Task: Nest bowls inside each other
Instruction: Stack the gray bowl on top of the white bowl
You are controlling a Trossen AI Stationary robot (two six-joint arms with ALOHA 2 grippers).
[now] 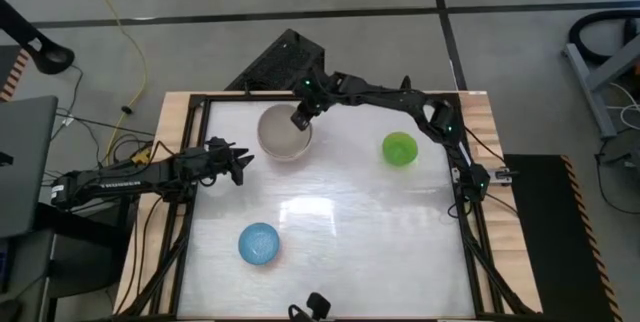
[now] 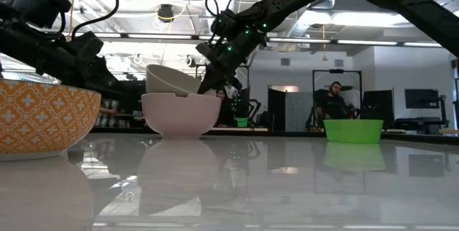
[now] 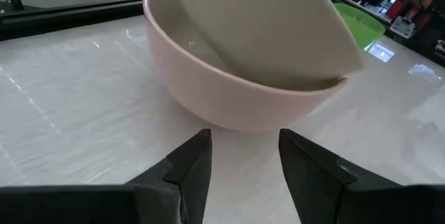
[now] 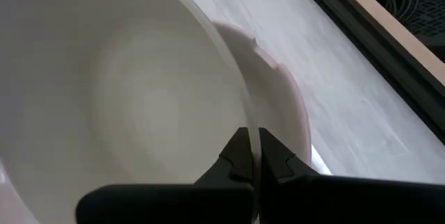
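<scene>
A pale pink bowl (image 2: pixel 181 116) stands on its base at the table's far middle. A grey-beige bowl (image 2: pixel 171 78) sits tilted in it, and my right gripper (image 2: pixel 212 82) is shut on that bowl's rim. My left gripper (image 3: pixel 245 160) is open just left of the pink bowl (image 3: pixel 229 99) and has nothing between its fingers. The green bowl (image 1: pixel 399 148) stands upright at the far right. The light blue bowl (image 1: pixel 259 243) stands upright at the near left. My right gripper pinches the grey-beige bowl's rim (image 4: pixel 249 116) between its two fingers, one finger inside the bowl and one outside. The fingers slant down from the table's far right side. The bowl is tilted, its held side lowered, its lower part inside the pink bowl (image 4: pixel 286 102).
A black frame (image 1: pixel 190 162) runs round the white tabletop. In the low view a bowl with an orange patterned wall (image 2: pixel 43 120) stands close at the left, where the blue bowl is. There is free room in the table's middle. A person (image 2: pixel 334 102) sits far behind the table.
</scene>
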